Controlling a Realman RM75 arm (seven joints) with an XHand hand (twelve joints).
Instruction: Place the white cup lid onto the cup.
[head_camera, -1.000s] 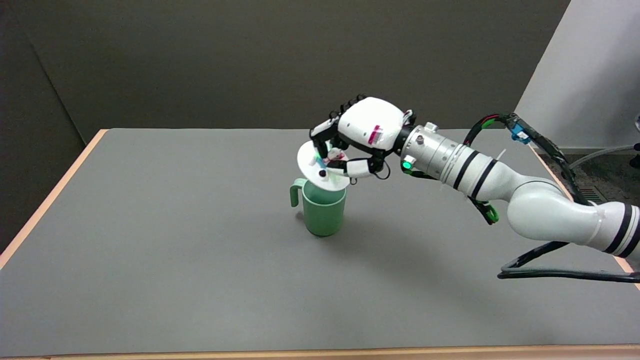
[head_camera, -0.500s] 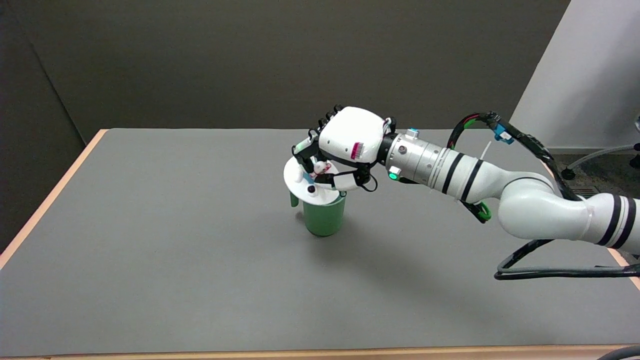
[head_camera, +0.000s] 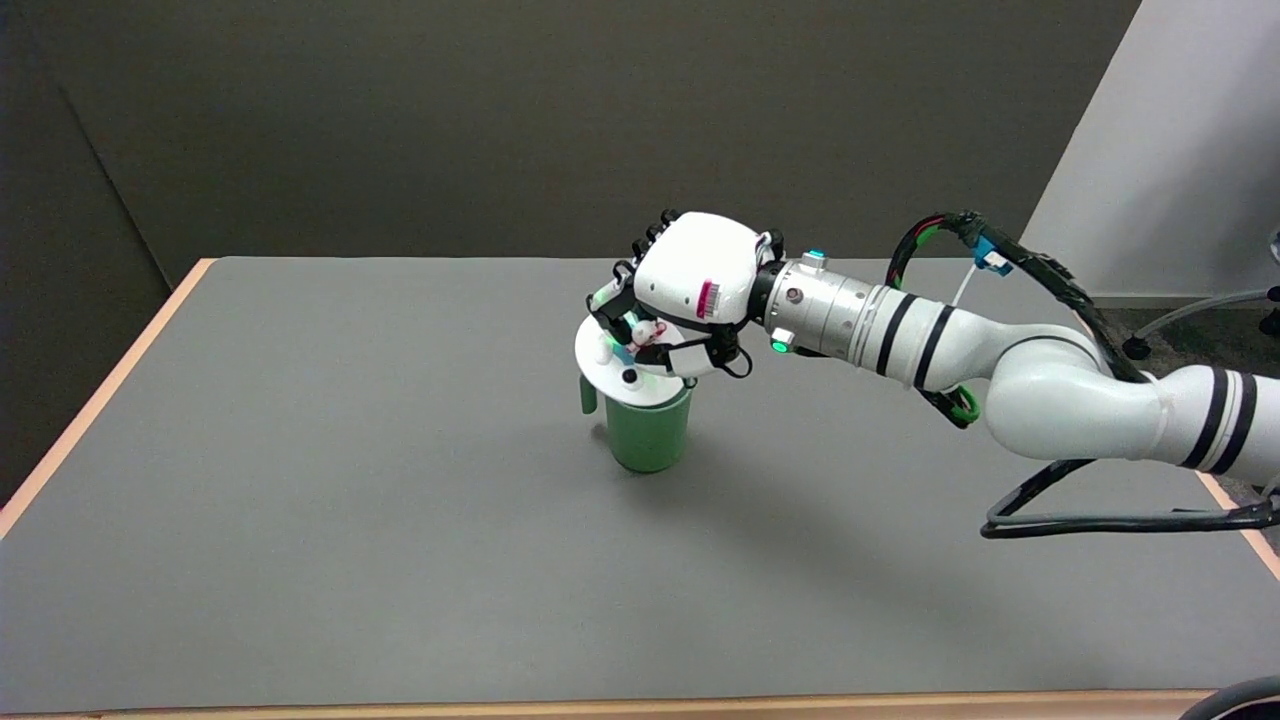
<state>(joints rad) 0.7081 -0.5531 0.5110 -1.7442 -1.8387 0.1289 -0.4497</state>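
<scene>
the right hand pinches the white lid by the small figure on its top, over the green cup mid-table. the lid looks thin, light, stiff and probably slippery; a hold by the figure suits it.

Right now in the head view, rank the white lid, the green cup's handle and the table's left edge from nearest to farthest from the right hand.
1. White lid: held in the right hand, over the cup's mouth.
2. Cup handle: just below the lid's left side, on the green cup.
3. Table's left edge: far left, well beyond the cup.
</scene>
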